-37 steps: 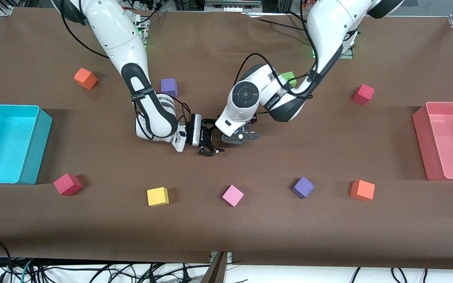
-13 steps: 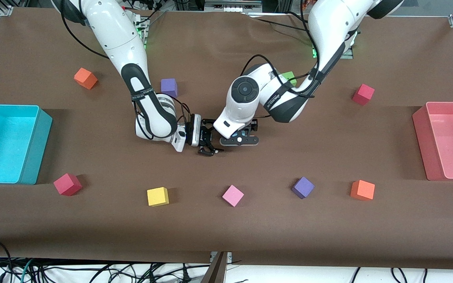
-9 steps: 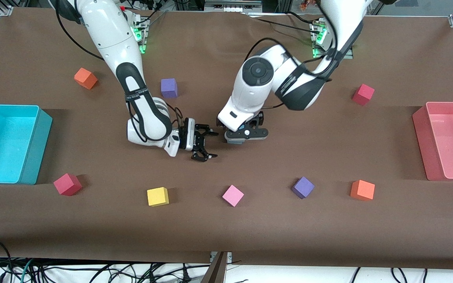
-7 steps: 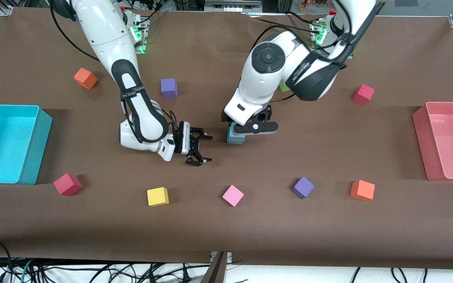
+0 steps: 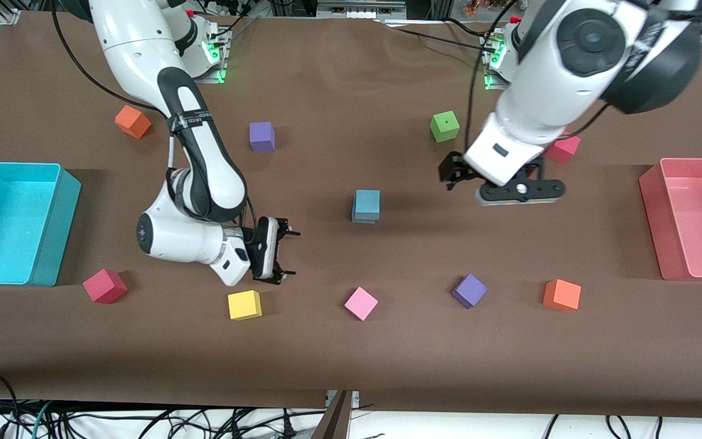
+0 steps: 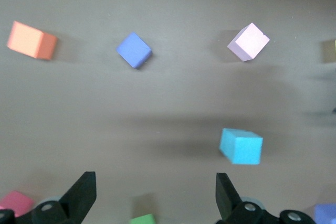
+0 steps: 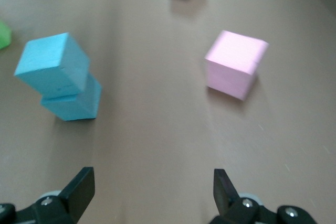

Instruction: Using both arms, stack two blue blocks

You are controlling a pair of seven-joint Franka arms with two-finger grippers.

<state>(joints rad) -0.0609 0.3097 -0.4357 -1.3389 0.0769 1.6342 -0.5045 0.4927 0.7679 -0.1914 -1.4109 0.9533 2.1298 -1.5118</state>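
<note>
Resting mid-table, the blue blocks (image 5: 366,205) sit stacked, one on the other, the upper slightly askew. The left gripper (image 5: 518,192) hangs open over bare cloth toward the pink bin (image 5: 668,225). The right gripper (image 5: 281,255) hovers open, empty, just above the yellow cube (image 5: 244,305).

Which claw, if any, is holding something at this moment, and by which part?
Neither. The left claw and right claw are both open and empty; the two blue blocks stand stacked on the table, untouched.

One block (image 5: 367,202) atop other, mid-table (image 5: 339,73)
</note>
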